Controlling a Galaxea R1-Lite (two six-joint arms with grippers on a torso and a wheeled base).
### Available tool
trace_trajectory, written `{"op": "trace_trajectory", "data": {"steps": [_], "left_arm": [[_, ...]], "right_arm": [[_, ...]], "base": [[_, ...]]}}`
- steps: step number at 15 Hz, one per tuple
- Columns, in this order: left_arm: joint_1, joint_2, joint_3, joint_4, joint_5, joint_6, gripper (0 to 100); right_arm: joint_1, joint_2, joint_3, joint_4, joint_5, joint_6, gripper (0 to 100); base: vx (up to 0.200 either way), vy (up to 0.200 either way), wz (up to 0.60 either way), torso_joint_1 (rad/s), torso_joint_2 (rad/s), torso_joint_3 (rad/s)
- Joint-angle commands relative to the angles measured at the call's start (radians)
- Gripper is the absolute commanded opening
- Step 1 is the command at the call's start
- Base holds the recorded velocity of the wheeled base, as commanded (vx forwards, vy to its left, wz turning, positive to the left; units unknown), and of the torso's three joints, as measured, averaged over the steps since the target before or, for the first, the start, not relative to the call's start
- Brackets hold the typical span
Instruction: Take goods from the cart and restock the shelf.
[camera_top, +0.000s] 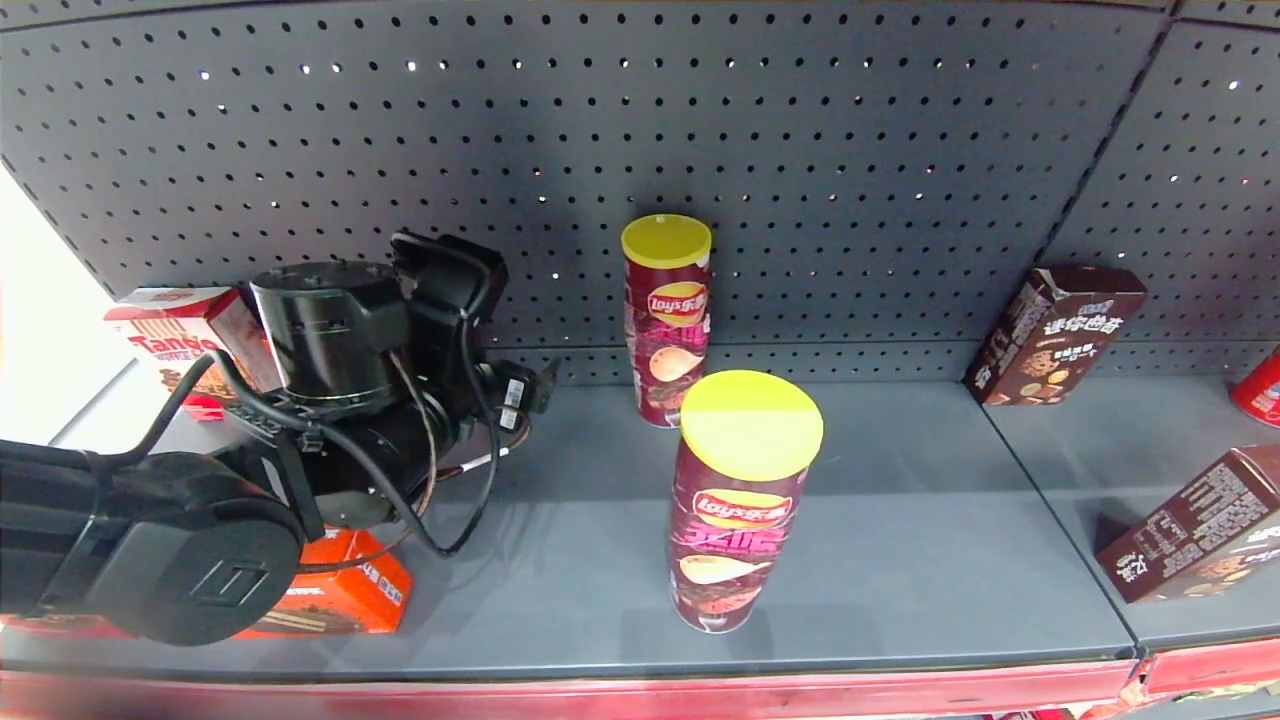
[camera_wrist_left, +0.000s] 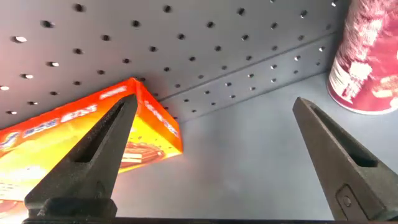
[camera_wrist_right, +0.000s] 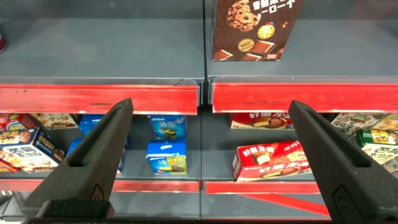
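Two maroon chip cans with yellow lids stand upright on the grey shelf: one at the back by the pegboard, one nearer the front edge. My left gripper hovers over the shelf's left part, open, nothing between its fingers. The back can stands off to one side of it, and an orange box lies against the pegboard behind one finger. My right gripper is open and empty, facing the red shelf edges lower down.
An orange box lies at the shelf's front left under my left arm, a red-and-white wafer box at the back left. Brown cookie boxes stand on the right bay. Lower shelves hold blue boxes and red boxes.
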Motion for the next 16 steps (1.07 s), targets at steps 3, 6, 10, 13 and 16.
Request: {"op": "trace_trajectory", "data": {"steps": [3,6,10,13,16], "left_arm": [[0.004,0.005,0.005,-0.025,0.000,-0.001,100],[0.001,0.005,0.003,-0.043,0.001,-0.001,100],[0.004,-0.005,0.012,-0.045,0.001,-0.001,100],[0.004,0.000,0.005,-0.053,0.003,-0.001,100],[0.001,0.003,-0.003,-0.057,0.003,0.001,100]], "right_arm": [[0.002,0.001,-0.001,0.000,0.003,0.000,100],[0.000,0.001,0.000,0.000,0.003,0.000,100],[0.002,0.000,-0.003,0.000,-0.003,-0.006,100],[0.043,0.316,-0.428,0.060,0.023,0.133,100],[0.133,0.446,-0.480,0.057,0.042,0.129,100]], "base": [[0.000,0.000,0.00,0.000,0.00,0.000],[0.000,0.000,0.00,0.000,0.00,0.000],[0.000,0.000,0.00,0.000,0.00,0.000],[0.000,0.000,0.00,0.000,0.00,0.000],[0.000,0.000,0.00,0.000,0.00,0.000]]}}
